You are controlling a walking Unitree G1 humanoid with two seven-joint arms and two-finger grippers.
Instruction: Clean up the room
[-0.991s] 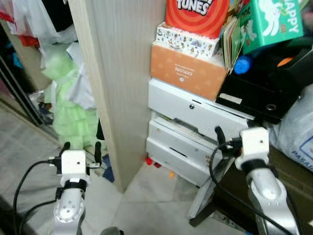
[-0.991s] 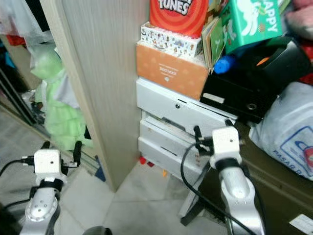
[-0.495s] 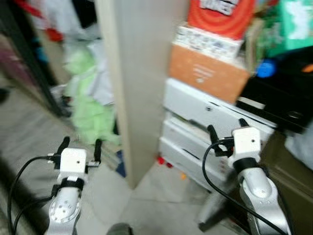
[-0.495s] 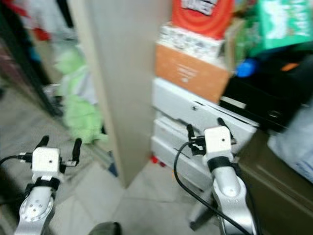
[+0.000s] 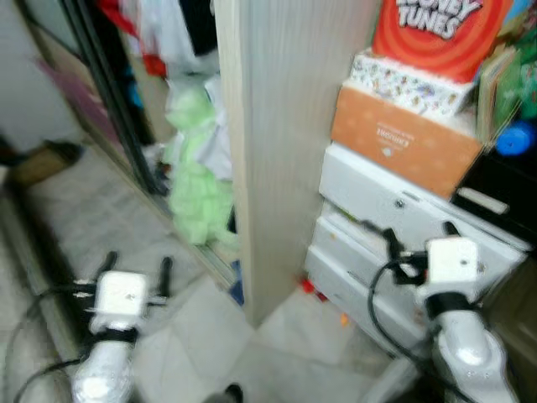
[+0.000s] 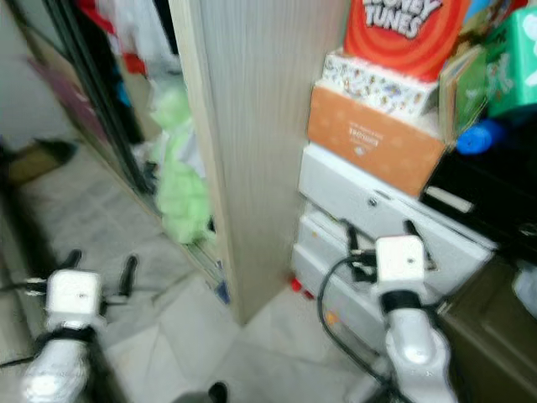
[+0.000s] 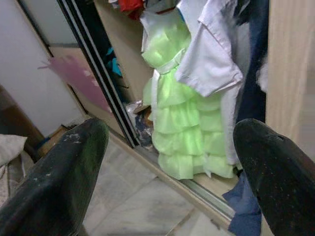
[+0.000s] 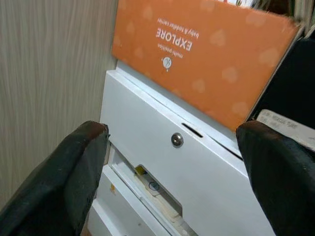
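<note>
Facing a wooden wardrobe panel (image 5: 289, 126) with clutter on both sides. Left end effector (image 5: 134, 267) hovering well above the tiled floor (image 5: 101, 201), fingers spread wide and gripping nothing, pointing toward a green ruffled dress (image 7: 184, 132) hanging in the open closet beside a white garment (image 7: 211, 54). Right end effector (image 5: 419, 243) also gaping and empty, hanging just before the white drawer unit (image 8: 197, 162), under an orange box (image 8: 206, 59). Small red bits (image 5: 307, 287) lying on the floor at the drawers' base.
</note>
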